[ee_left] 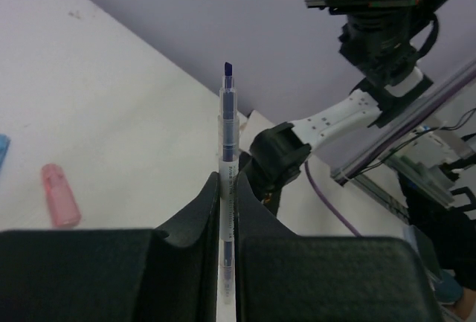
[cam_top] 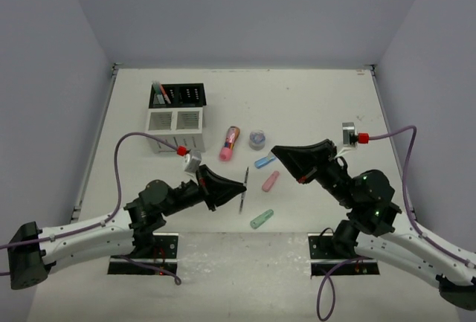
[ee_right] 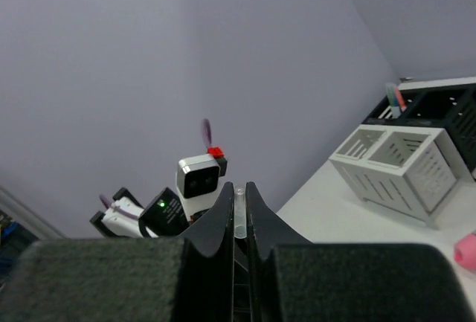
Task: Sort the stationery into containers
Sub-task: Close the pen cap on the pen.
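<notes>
My left gripper (cam_top: 238,185) (ee_left: 227,188) is shut on a thin clear pen (cam_top: 243,190) (ee_left: 227,143) with a dark blue tip, which sticks out past the fingers. My right gripper (cam_top: 276,152) (ee_right: 239,192) is shut on a small clear cap-like piece (ee_right: 239,209). On the table between the arms lie a blue capsule (cam_top: 265,161), a pink capsule (cam_top: 270,181) (ee_left: 59,204), a green capsule (cam_top: 262,219), a pink patterned tube (cam_top: 230,142) and a grey-blue roll (cam_top: 257,139). The organiser's black rack (cam_top: 178,96) (ee_right: 435,105) and white box (cam_top: 175,123) (ee_right: 401,160) stand at the far left.
Several pens stand in the black rack's left slot (cam_top: 159,91). Grey walls close in the table on three sides. The left wrist camera (ee_right: 199,175) faces my right gripper. The right arm (ee_left: 372,32) fills the upper right of the left wrist view.
</notes>
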